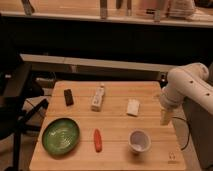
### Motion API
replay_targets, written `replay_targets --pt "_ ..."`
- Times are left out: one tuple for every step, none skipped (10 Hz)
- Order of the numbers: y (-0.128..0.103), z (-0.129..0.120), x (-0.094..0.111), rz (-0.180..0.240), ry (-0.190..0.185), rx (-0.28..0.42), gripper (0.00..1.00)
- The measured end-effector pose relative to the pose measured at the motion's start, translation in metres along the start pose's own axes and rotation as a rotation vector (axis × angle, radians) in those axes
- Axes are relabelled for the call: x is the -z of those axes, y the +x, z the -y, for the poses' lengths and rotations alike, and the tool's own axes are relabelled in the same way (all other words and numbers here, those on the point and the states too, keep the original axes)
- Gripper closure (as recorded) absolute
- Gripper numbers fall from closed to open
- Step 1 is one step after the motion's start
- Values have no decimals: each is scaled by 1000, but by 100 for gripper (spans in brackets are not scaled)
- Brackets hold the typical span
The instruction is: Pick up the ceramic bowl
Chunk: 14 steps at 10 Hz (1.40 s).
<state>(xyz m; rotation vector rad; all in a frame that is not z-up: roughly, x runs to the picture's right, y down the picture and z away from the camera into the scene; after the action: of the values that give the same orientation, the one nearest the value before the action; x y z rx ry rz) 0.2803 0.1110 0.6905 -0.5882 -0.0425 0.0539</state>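
The wide, shallow, green-glazed ceramic bowl (60, 135) is set at the near left of the wooden table (116, 125). It is judged rigid, slippery and breakable, best pinched at its rim. The pale gripper (165, 118) is held spread apart and empty at the table's right edge.

Claw (165, 118) at table (115, 127) right edge

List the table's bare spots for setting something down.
Bare: the middle, between white bottle, pale block, red item and white cup. Crowded: front left with ceramic bowl; right edge, where the gripper hangs open.
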Motion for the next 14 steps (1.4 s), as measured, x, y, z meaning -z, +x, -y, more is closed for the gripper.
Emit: replay_targets --pt "0 0 0 0 0 0 20" --pt "0 0 0 0 0 0 20" --pt "0 0 0 0 0 0 20" --pt "0 0 0 0 0 0 20" --pt "0 0 0 0 0 -1 20" --pt "0 0 0 0 0 -1 20" --pt "0 0 0 0 0 -1 20" --pt "0 0 0 0 0 -1 20" --pt "0 0 0 0 0 -1 20" --pt "0 0 0 0 0 0 20" --pt "-2 -1 1 -6 0 7 20" --pt "-12 -3 2 -15 -2 30 20" --pt "-27 -3 3 -24 1 53 20" --pt "-45 -3 3 -31 3 76 20"
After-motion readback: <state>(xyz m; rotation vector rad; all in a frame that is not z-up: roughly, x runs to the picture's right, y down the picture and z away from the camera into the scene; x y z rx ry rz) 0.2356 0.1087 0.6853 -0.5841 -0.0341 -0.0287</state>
